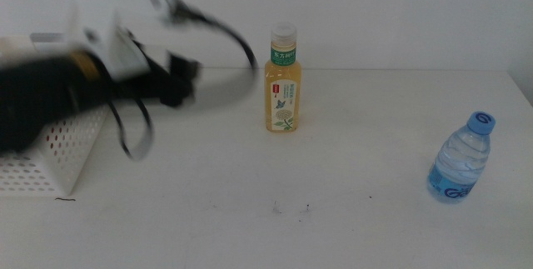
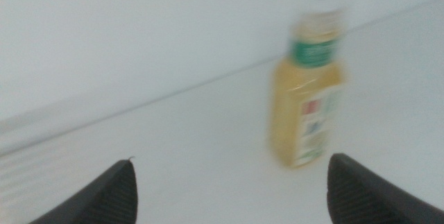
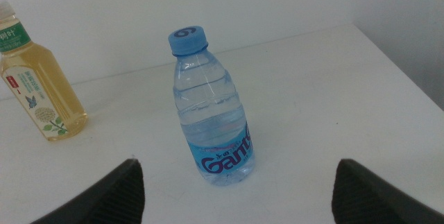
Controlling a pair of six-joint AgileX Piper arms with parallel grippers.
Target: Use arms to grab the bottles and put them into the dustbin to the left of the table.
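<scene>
The white counter point(image 1: 350, 169) carries two bottles, so by my reading at least two removals are left. The perforated white dustbin point(image 1: 58, 156) sits at the counter's left edge, its inside hidden behind the blurred left arm. The left pincer point(image 1: 179, 82) hangs wide open and empty, near the upright yellow tea bottle point(image 1: 283, 77). The right pincer point(image 3: 239, 182), also wide open and empty, faces the small water bottle point(image 1: 462, 156), standing far right
</scene>
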